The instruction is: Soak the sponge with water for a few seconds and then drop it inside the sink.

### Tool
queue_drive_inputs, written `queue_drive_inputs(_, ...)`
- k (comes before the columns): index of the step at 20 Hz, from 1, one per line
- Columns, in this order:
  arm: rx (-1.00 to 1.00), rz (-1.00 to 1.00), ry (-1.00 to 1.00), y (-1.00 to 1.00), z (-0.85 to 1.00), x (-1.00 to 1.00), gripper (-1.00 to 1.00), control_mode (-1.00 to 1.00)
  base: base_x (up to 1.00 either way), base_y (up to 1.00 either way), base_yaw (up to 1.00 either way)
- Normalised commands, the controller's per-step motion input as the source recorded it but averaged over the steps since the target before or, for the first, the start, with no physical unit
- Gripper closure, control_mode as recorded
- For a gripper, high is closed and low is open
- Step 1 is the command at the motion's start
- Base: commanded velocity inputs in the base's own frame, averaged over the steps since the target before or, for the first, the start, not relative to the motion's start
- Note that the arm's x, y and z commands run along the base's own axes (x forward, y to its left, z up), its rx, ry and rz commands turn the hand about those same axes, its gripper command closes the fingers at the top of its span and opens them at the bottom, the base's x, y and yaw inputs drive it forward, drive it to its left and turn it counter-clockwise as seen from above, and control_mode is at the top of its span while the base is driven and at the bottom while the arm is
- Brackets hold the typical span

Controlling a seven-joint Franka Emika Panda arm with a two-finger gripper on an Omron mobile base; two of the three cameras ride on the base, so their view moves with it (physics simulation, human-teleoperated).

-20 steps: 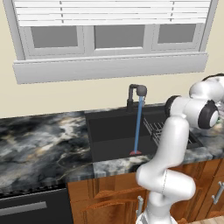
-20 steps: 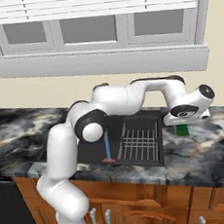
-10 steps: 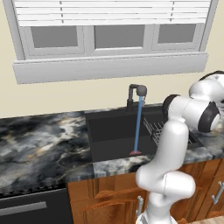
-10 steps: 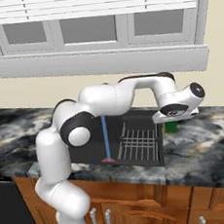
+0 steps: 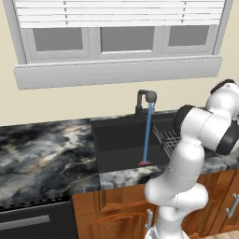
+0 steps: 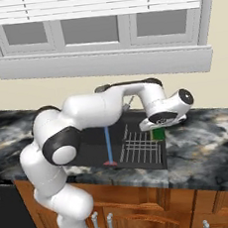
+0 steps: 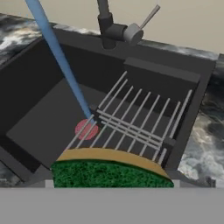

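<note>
Running water [image 7: 61,61] lands in the sink [image 7: 39,118] beside a wire rack [image 7: 135,122].

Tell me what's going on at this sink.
The white robot arm holds a sponge in its gripper above the right end of the sink, over the wire rack. The faucet is running, and the water falls onto the red drain to the left of the rack. The sponge is apart from the stream, so it has not been soaked yet.
</note>
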Motion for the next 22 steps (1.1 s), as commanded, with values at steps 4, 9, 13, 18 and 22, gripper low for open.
queue_drive_inputs(4, 0.00, 0.08, -0.02, 0.56, 0.16, -0.08, 1.00, -1.00, 0.00, 0.00, 0.00)
queue_drive_inputs(9, 0.00, 0.08, -0.05, 0.47, 0.13, -0.05, 1.00, -1.00, 0.00, 0.00, 0.00)
queue_drive_inputs(13, 0.00, 0.08, -0.03, 0.23, 0.16, 0.00, 1.00, -1.00, 0.00, 0.00, 0.00)
queue_drive_inputs(18, 0.00, 0.06, -0.08, 0.19, 0.04, 0.00, 1.00, -1.00, 0.00, 0.00, 0.00)
queue_drive_inputs(22, 0.00, 0.00, -0.20, 0.29, 0.00, 0.00, 1.00, -1.00, 0.00, 0.00, 0.00)
